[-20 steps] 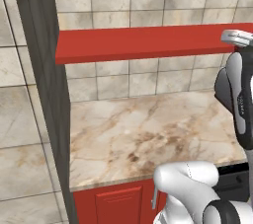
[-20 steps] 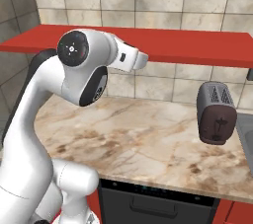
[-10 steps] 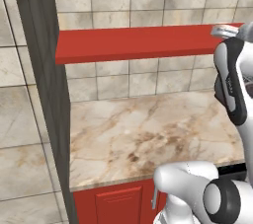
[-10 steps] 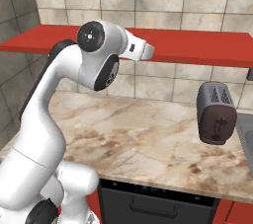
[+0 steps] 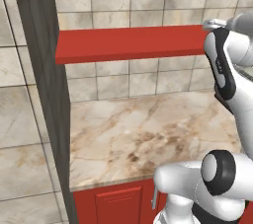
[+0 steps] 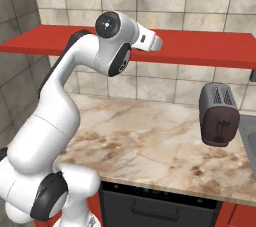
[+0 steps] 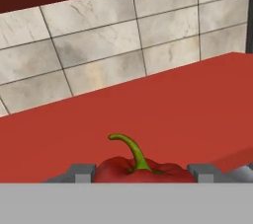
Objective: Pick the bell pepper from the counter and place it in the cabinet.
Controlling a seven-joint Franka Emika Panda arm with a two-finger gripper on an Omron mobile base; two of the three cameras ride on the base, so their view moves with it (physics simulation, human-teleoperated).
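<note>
Stretching wide across the scene, beige veined counter (image 5: 148,134) lying under the cabinet's (image 5: 133,43) long red boards. Standing at the counter's right end, a dark toaster (image 6: 218,113). Reaching up at shelf level, the gripper (image 7: 140,172), jaws narrowed and clamping the bell pepper (image 7: 143,168) between them, green stem curling up, just above the red shelf board.

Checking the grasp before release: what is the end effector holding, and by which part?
The bell pepper, gripped across its body by the end effector, one finger on each side, its green stem free, over the cabinet shelf.
</note>
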